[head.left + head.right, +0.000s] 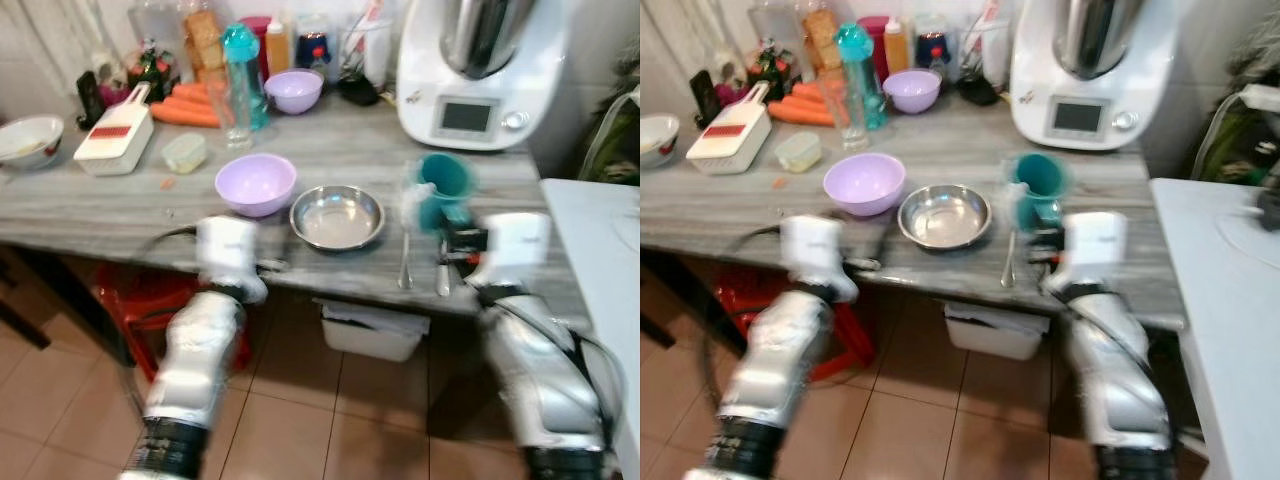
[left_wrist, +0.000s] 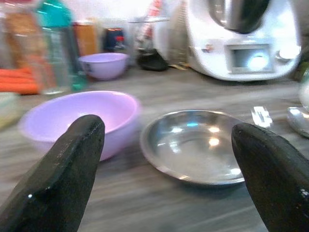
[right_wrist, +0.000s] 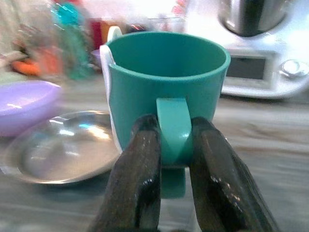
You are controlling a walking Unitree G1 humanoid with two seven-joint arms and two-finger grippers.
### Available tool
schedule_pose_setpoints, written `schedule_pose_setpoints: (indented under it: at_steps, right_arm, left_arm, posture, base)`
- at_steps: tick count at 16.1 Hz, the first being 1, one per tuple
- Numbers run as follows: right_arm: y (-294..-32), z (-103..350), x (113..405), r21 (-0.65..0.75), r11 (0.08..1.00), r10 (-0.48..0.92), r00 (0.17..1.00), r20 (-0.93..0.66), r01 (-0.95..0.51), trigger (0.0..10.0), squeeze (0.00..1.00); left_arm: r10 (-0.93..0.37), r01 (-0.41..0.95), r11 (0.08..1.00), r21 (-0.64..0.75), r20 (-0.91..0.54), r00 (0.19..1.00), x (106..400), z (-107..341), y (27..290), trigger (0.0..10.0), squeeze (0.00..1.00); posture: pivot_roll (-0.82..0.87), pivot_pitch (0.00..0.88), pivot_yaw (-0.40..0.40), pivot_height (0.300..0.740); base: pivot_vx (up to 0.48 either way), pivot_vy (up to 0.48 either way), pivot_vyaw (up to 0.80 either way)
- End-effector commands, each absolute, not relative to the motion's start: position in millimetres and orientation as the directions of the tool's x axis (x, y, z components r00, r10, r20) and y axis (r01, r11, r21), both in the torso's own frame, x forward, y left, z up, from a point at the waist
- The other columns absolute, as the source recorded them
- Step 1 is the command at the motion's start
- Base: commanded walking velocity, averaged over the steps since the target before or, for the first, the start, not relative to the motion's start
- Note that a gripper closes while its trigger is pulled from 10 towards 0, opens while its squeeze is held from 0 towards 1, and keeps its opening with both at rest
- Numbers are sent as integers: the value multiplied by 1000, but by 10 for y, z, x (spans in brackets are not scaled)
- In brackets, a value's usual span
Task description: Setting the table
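Head stereo pair looks fwd and down on counter (image 1: pixel 380 160). Wrist cams sit low, very near; both share steel bowl (image 2: pixel 193 145) w/ head views, facing kitchen machine (image 3: pixel 260 53).

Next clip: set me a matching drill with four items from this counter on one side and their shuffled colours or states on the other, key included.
Items:
1. mug
2. near bowl
3. dish
4. left gripper

States:
A. shiny metal, empty
B. open, holding nothing
C. lilac, beside the dish
D. teal, handle pinched by the right gripper

Pairs: 1-D, 2-C, 3-A, 4-B
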State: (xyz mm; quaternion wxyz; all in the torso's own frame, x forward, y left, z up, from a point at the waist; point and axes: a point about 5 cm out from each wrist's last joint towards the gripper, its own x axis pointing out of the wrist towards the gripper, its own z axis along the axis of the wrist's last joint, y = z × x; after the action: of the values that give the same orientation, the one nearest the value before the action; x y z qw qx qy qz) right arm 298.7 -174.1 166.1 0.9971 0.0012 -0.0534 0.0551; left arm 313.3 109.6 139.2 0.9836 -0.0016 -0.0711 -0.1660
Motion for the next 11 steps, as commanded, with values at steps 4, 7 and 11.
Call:
schedule_pose_setpoints:
  at_steps: [4, 7, 11]
  right_arm:
    - [-1602, 1758, 2991, -8, 986, 166, 974, 151, -167, 10000, 0]
    - [-1591, 1769, 2984, -11, 984, 175, 972, 158, -176, 10000, 0]
    - [-1608, 1777, 2990, -15, 985, 172, 972, 158, -172, 10000, 0]
  left_arm:
    - [-286, 283, 958, 42, 143, 948, 3140, 1408, 1244, 10000, 0]
    - [-284, 281, 959, 41, 142, 948, 3139, 1404, 1244, 10000, 0]
    - [-299, 299, 954, 23, 156, 941, 3045, 1399, 1218, 10000, 0]
  posture:
    - [-79, 64, 35, 740]
    - [-79, 64, 35, 740]
    - [-81, 67, 33, 740]
  base:
    - [304, 0, 0]
    - [305, 0, 0]
    - [66, 0, 0]
